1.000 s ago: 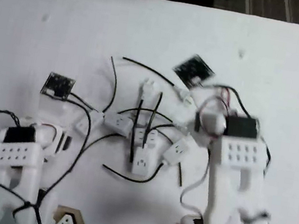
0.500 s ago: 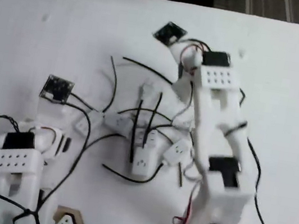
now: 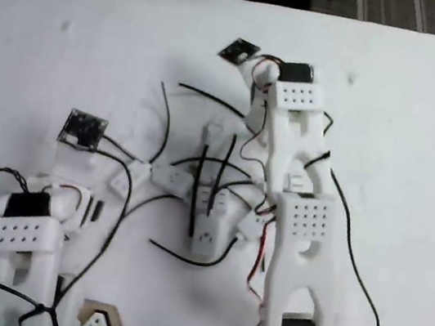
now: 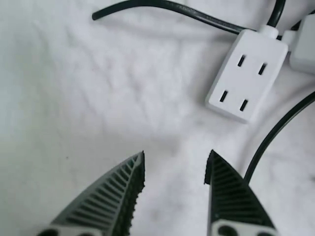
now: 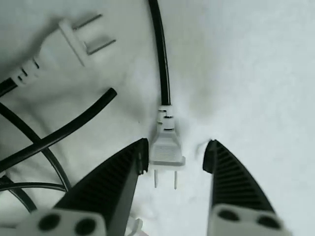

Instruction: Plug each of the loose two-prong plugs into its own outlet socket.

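**Right arm reaches a loose plug**

High view: the right arm [image 3: 292, 133] has swung out over the cords [image 3: 197, 189]; the left arm [image 3: 20, 235] stays put.

Left wrist view: the left end effector [image 4: 176, 154] is spread and empty near an outlet socket [image 4: 246, 81].

Right wrist view: the right end effector [image 5: 177, 143] is spread astride a loose plug [image 5: 167, 150] lying flat on the table [image 5: 256, 73], so a grasp looks next.

Left pincer [image 4: 174, 169] spread open above white cloth [image 4: 88, 98], white outlet socket [image 4: 247, 81] nearby, black cord [image 4: 167, 10]

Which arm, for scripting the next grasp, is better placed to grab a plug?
Right: its open tool straddles a white two-prong plug; the left tool hangs over bare table near a white outlet block.
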Controlling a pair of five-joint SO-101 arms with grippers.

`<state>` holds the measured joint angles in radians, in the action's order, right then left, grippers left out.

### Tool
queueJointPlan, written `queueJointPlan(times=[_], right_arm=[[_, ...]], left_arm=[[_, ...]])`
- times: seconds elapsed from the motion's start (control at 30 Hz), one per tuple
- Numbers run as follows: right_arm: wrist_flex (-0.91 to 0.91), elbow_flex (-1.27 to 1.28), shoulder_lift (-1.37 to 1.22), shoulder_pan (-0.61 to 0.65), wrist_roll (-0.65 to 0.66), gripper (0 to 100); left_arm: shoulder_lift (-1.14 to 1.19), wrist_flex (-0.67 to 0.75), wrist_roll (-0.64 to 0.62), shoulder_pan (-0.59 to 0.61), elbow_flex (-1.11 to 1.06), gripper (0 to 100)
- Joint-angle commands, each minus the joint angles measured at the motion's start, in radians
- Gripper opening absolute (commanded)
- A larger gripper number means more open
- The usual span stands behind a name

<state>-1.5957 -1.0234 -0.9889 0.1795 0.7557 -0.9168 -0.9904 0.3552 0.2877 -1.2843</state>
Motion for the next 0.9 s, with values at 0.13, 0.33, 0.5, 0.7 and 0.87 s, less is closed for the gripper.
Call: queueJointPlan(times=[0.13, 0.33, 0.5, 0.7, 0.87], right_arm=[[-0.039, -0.209, -0.09, -0.05, 0.008, 18.4], [-0.053, -0.218, -0.114, -0.054, 0.008, 18.4], [-0.12, -0.216, -0.114, -0.01, 0.003, 18.4], [-0.12, -0.15, -0.111, 0.024, 0.002, 18.3], [-0.12, -0.109, -0.107, 0.033, 0.002, 11.2]], left_arm=[[-0.019, 0.014, -0.006, 0.005, 0.002, 21], [-0.019, 0.014, -0.006, 0.005, 0.002, 21], [-0.019, 0.014, -0.006, 0.005, 0.002, 21], [-0.019, 0.014, -0.006, 0.005, 0.002, 21], [-0.019, 0.012, -0.006, 0.005, 0.002, 21]])
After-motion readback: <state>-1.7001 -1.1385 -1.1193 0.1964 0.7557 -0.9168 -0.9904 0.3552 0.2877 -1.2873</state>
